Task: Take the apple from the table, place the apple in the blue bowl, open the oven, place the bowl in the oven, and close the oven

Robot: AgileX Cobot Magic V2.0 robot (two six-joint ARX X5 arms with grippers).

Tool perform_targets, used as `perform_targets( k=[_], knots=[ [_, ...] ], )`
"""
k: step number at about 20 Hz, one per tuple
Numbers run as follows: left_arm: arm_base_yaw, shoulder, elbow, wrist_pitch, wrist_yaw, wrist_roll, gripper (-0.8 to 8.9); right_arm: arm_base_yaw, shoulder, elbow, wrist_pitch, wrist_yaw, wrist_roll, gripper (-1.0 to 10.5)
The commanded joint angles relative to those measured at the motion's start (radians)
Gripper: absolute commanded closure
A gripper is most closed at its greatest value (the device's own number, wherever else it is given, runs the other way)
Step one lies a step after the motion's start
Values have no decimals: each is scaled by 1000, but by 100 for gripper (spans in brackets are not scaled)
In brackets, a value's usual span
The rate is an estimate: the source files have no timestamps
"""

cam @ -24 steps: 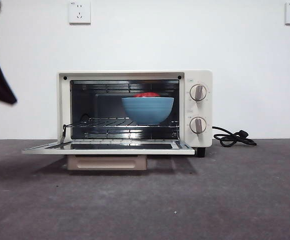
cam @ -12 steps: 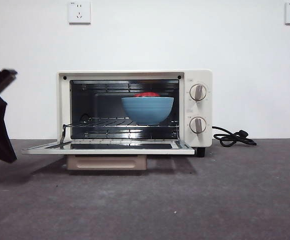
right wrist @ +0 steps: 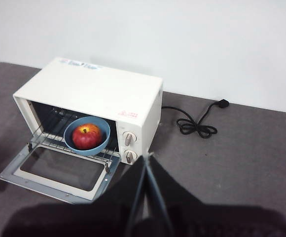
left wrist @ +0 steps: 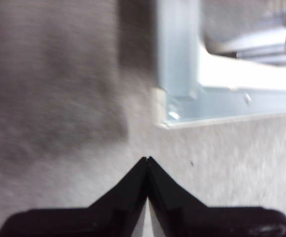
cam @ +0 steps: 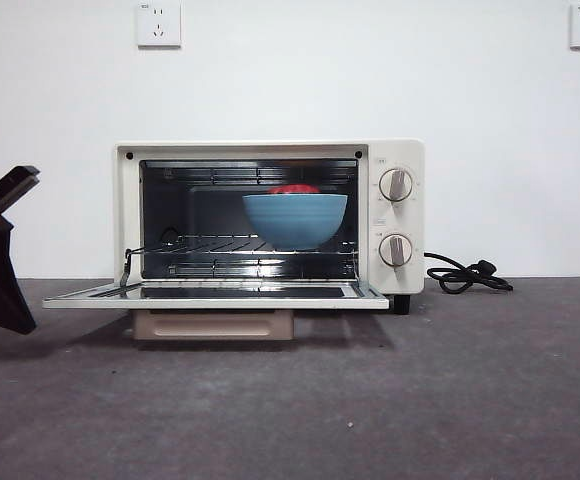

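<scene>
The oven (cam: 270,215) stands open on the table (cam: 450,400), its door (cam: 215,294) folded flat in front of it; only the closing is left, by my reading. The blue bowl (cam: 296,220) sits on the wire rack inside the oven, toward the side nearest the two knobs (cam: 396,217), with the apple (right wrist: 87,136) resting in it, stem dimple up.

My left gripper (left wrist: 147,160) hangs low beside the oven, just off the outer corner of the open door, on the side away from the knobs, its two jaws pressed together and holding nothing. My right gripper (right wrist: 147,159) waits high and well back from the oven, looking down on its top, jaws likewise pinched tight and empty.

The door looks stiff and hinged along its lower edge: thin metal framing a glass pane, so I judge it light but prone to slam. The beige handle (cam: 213,324) under the door's front edge, or that edge itself, is the place to lift from, pushing upward and inward rather than gripping the glass.
</scene>
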Motion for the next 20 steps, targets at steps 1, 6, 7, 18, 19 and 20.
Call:
perform_targets(
  k=[1,6,7,18,19,20],
  knots=[
    [22,20,-9,26,3,-68,820,2,-11,0,-22,-2,12,958],
    [43,21,-9,74,42,-129,820,2,-29,0,-22,-19,13,958],
    [43,21,-9,82,43,-143,819,2,-31,0,-22,-21,13,958],
    [33,22,-9,122,30,-193,819,2,-33,0,-22,-57,21,958],
    [33,22,-9,125,29,-197,820,2,-34,0,-22,-57,21,958],
    [33,22,-9,129,29,-201,819,2,-36,0,-22,-57,21,958]
  ],
)
